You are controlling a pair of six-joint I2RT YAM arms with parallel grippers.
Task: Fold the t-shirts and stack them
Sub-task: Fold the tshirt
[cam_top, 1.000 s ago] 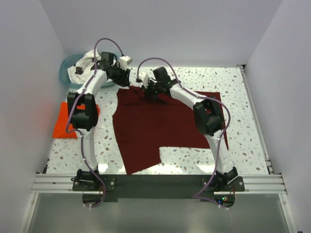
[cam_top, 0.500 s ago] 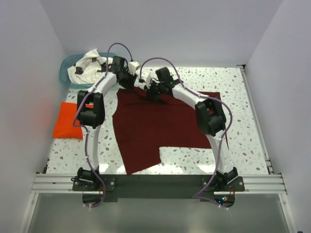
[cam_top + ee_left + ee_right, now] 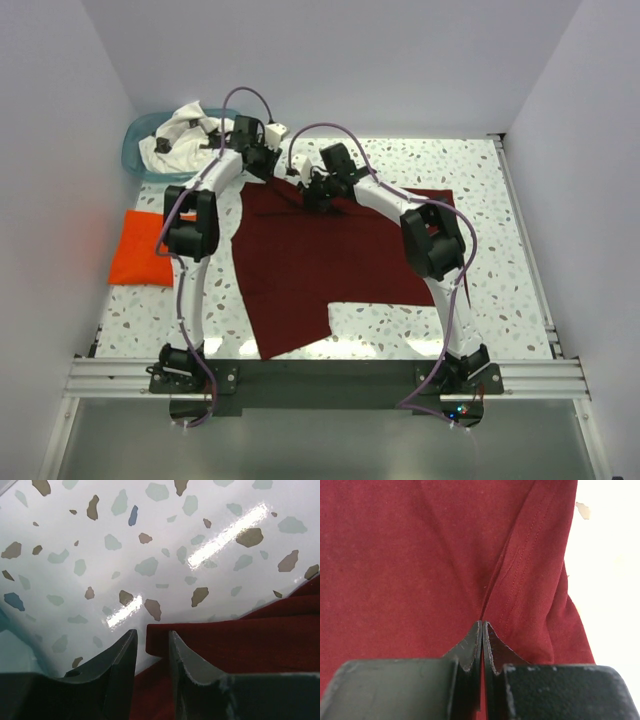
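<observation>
Your left gripper (image 3: 152,636) is at the maroon t-shirt's (image 3: 320,255) far left corner. Its jaws stand narrowly parted, hem just ahead, while your right gripper (image 3: 483,626) alongside pinches the spread cloth's far hem.

I work in a robotics lab test cell: plain white panel walls (image 3: 60,120) box in my speckled terrazzo worktop (image 3: 500,200), my arms (image 3: 430,245) are bolted to an aluminium extrusion rail (image 3: 330,377), and purple cables (image 3: 244,90) loop in the open
</observation>
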